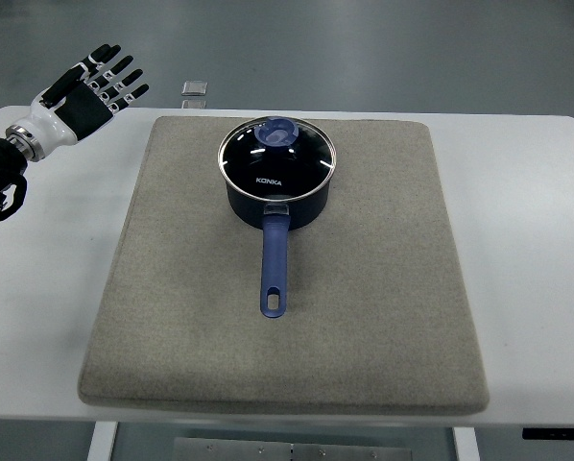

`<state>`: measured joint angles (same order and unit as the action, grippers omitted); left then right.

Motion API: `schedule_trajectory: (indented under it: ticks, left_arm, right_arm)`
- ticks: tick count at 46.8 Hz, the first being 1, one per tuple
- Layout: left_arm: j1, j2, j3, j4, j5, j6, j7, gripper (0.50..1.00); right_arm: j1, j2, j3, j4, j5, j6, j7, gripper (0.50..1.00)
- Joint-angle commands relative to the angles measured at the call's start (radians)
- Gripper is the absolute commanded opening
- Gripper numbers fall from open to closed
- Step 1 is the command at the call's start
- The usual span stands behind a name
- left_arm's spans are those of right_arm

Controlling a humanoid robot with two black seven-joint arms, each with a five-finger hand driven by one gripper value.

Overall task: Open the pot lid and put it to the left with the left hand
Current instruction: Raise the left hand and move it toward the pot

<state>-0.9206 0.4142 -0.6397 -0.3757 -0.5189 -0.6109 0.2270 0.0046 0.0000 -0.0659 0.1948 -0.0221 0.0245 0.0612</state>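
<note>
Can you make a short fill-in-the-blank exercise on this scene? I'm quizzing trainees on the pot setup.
1. The lid sits ____ the pot.
2. The pot's handle is coloured ____.
3. The pot stands on a grey ____.
4. The left hand holds ____.

Missing words: on; blue; mat; nothing

One pot [275,197] stands on one grey mat [364,317], and it carries one glass lid [277,158] with one blue knob [278,133] and one blue handle [275,267]. One white surface [532,269] lies under the mat, and one small pale square object [195,88] sits just beyond its far edge. One robot hand [97,84] shows at the upper left, the left one, with its fingers spread and nothing in it.
</note>
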Motion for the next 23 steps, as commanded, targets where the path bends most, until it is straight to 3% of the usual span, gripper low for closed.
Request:
schedule_trajectory:
  ticks: [1, 23]
  left_arm:
    - [-0.003, -0.002, 0.0, 0.0, -0.001, 0.0, 0.0, 0.992]
    - [-0.018, 0.0, 0.002, 0.008, 0.002, 0.0, 0.002, 0.992]
  right_arm:
    - [0.0, 0.0, 0.0, 0.0, -0.001, 0.0, 0.0, 0.917]
    - [0.0, 0.0, 0.0, 0.0, -0.001, 0.0, 0.0, 0.917]
